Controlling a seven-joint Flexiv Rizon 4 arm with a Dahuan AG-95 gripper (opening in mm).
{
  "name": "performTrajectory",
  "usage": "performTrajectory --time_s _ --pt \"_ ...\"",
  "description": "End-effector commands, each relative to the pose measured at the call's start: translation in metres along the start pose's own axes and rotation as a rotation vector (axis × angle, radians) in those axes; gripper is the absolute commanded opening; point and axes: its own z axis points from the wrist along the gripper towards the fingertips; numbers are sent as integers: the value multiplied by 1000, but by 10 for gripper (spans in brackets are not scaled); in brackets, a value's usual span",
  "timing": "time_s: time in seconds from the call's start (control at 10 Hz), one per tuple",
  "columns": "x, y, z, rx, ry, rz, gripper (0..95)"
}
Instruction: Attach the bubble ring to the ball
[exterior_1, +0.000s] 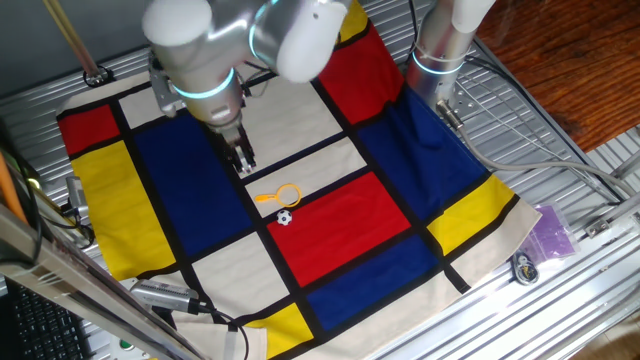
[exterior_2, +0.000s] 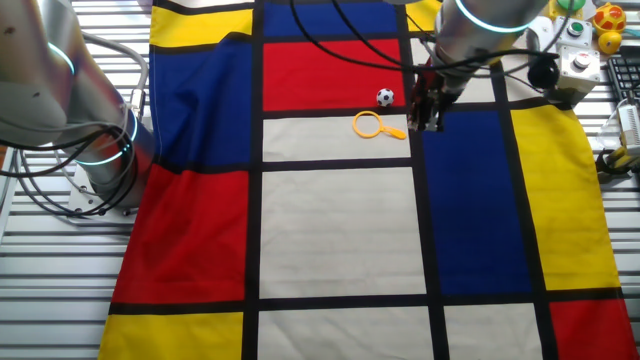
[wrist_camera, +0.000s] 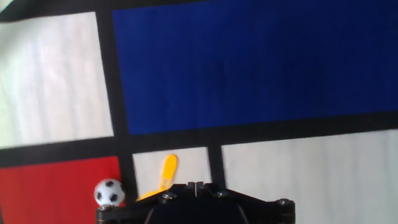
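The bubble ring (exterior_1: 280, 196) lies flat on a white patch of the colour-block cloth, its orange handle pointing left. The ball (exterior_1: 285, 217) rests just in front of it at the red patch's corner, apart from the ring. My gripper (exterior_1: 245, 167) hangs above the cloth a little behind and left of the ring, shut and empty. In the other fixed view the gripper (exterior_2: 428, 120) is right of the ring (exterior_2: 368, 124) and ball (exterior_2: 385, 97). The hand view shows the closed jaws (wrist_camera: 194, 184), the ring's handle (wrist_camera: 166, 171) and the ball (wrist_camera: 109, 191); the hoop is hidden.
A second arm's base (exterior_1: 440, 50) stands at the cloth's far right corner. A purple bag (exterior_1: 552, 232) and a metal fitting (exterior_1: 524, 267) lie off the cloth's right edge. A button box (exterior_2: 575, 60) and small toys (exterior_2: 608, 20) sit beside the cloth.
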Motion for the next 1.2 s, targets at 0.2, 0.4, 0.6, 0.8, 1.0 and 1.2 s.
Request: performTrajectory --time_s 0.2,0.4,0.6,0.8,1.0,1.2 --pt "5 1 21 1 -7 -4 190" --pt "4 2 37 0 -20 -4 190" --pt "4 5 45 0 -28 4 190" --pt "4 8 52 -3 -36 17 190" --pt "4 12 60 -4 -41 32 190" --pt "4 14 68 -5 -53 33 190"
